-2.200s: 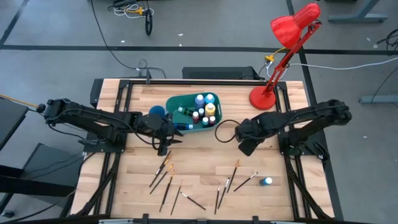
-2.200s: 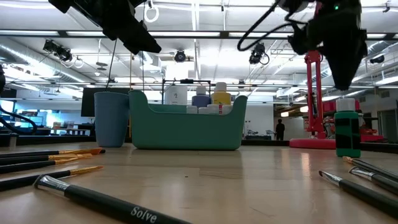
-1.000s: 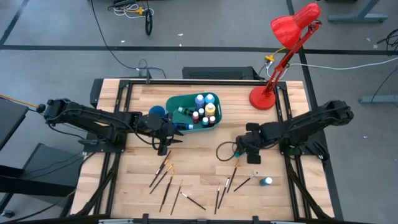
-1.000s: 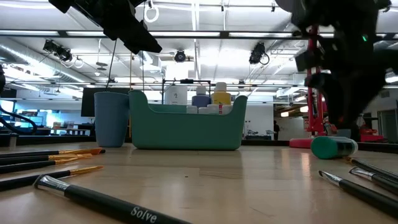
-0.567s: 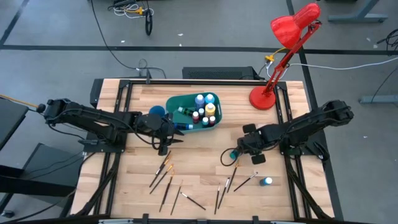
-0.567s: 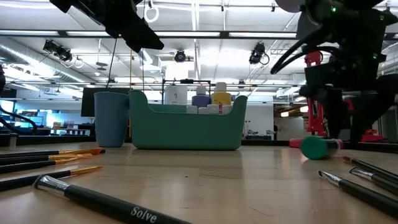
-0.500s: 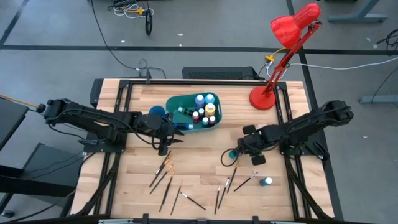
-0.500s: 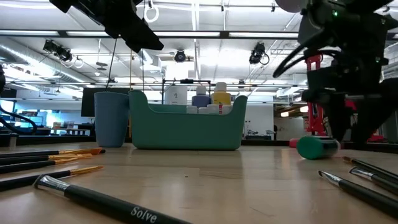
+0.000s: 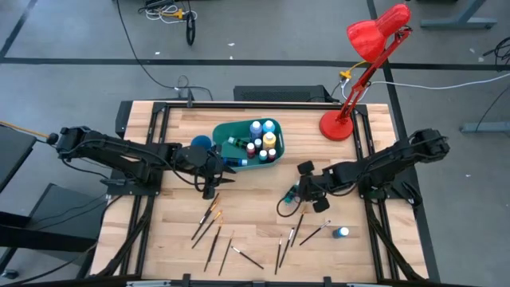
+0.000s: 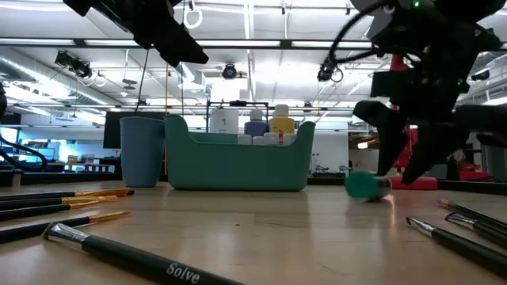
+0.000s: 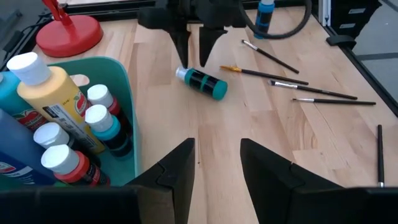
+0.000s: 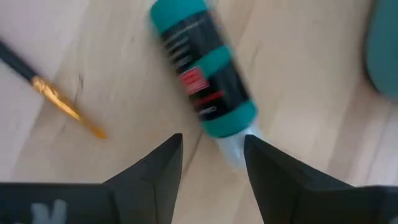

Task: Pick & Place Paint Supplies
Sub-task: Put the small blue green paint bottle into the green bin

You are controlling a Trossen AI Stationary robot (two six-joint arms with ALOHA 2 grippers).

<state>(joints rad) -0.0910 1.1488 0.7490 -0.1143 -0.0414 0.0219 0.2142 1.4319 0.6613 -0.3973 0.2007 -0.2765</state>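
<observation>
A green paint bottle [image 9: 293,194] [image 12: 202,74] lies on its side on the table, right of middle, its pale cap [image 12: 238,148] toward my right gripper [image 9: 303,190] [image 12: 211,140]. That gripper is open and low, with a finger on either side of the cap end. My left gripper [image 9: 210,169] [image 11: 217,146] hangs open in front of the teal bin [image 9: 239,159], touching nothing. Several bottles [image 11: 59,106] stand inside the bin. A blue bottle [image 9: 343,232] stands upright near the right front corner. Several dark brushes [image 9: 211,223] [image 9: 291,235] lie flat along the near side. My right gripper comes down at a slant from the table's right, its open fingers [image 11: 183,53] astride the green bottle's cap end [image 11: 181,73]. Whether a finger touches the bottle I cannot tell. The bottle lies flat on the wood.
A small blue cup [image 9: 201,143] stands left of the bin. A red desk lamp [image 9: 339,123] has its base at the far right. A black cable [image 9: 285,209] loops beside my right gripper. Bare wood lies between the bin and the brushes.
My right gripper has moved toward the table's left, staying low over the green bottle. The bottle, lying on its side, has rolled or slid along the table toward the left in step with it. My left arm has kept still.
</observation>
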